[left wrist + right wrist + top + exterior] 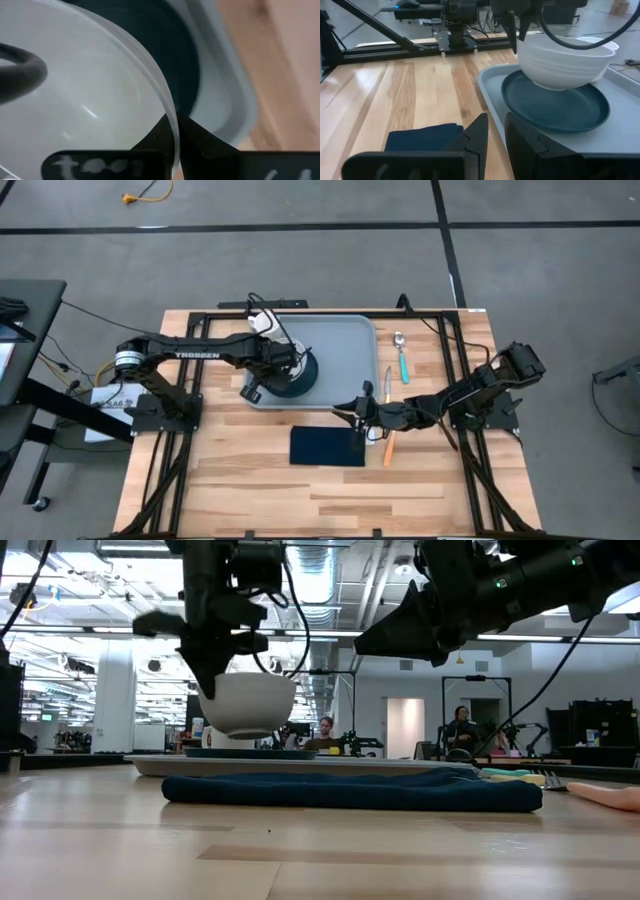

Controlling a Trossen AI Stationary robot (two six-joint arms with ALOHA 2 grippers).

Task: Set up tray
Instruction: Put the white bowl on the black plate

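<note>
The light grey-blue tray [335,340] lies flat on the table, and a dark teal plate [555,107] rests in its near-left part. My left gripper [173,131] is shut on a white bowl [247,703], which hangs just above the plate [250,752]. My right gripper [496,131] hovers well above the table between the tray's near rim and the dark navy napkin [328,446]. Its fingers are a narrow gap apart and hold nothing. My left gripper has the bowl by its rim [172,117], one finger inside the bowl and one outside. The fingers come from above, pointing down [215,670]. The bowl is upright and lifted just clear of the plate [565,62].
A teal-handled spoon [402,355] and a knife [388,383] lie on the wood right of the tray. An orange-handled utensil [388,446] lies right of the napkin, under my right arm. The table nearer than the napkin and this utensil is bare wood.
</note>
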